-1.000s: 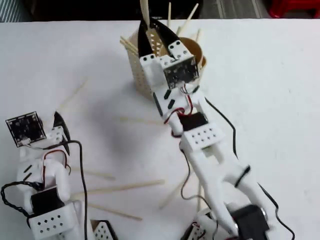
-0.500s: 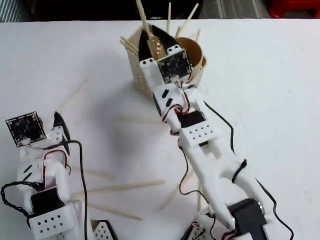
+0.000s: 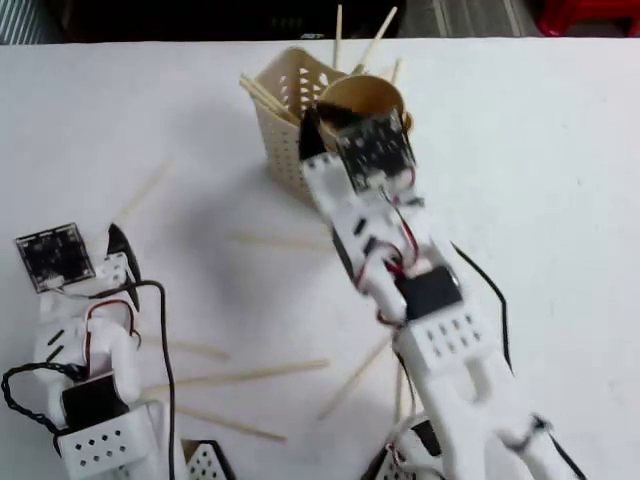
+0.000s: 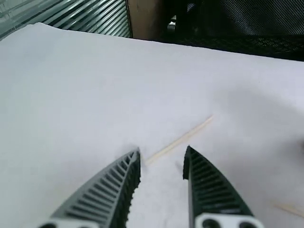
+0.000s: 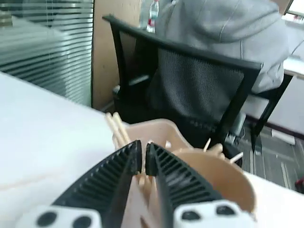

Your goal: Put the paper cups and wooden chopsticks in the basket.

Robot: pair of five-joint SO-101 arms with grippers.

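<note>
1 paper cup [image 3: 372, 95] looked seated in the basket [image 3: 283, 125] with some chopsticks [image 3: 262, 95]. Several loose chopsticks [image 3: 240, 376] lay across the table [image 3: 550, 150]. Right gripper [image 5: 143, 145] was pinched together at the basket, left gripper [image 4: 162, 152] spread.

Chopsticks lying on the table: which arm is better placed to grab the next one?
Probably left: the left gripper, open, is right by a chopstick, while the right gripper sits at the basket.

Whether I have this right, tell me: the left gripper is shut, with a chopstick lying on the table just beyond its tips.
Not quite: the left gripper is open, jaws apart, as the left wrist view shows. The chopstick does lie on the table just beyond its tips.
</note>
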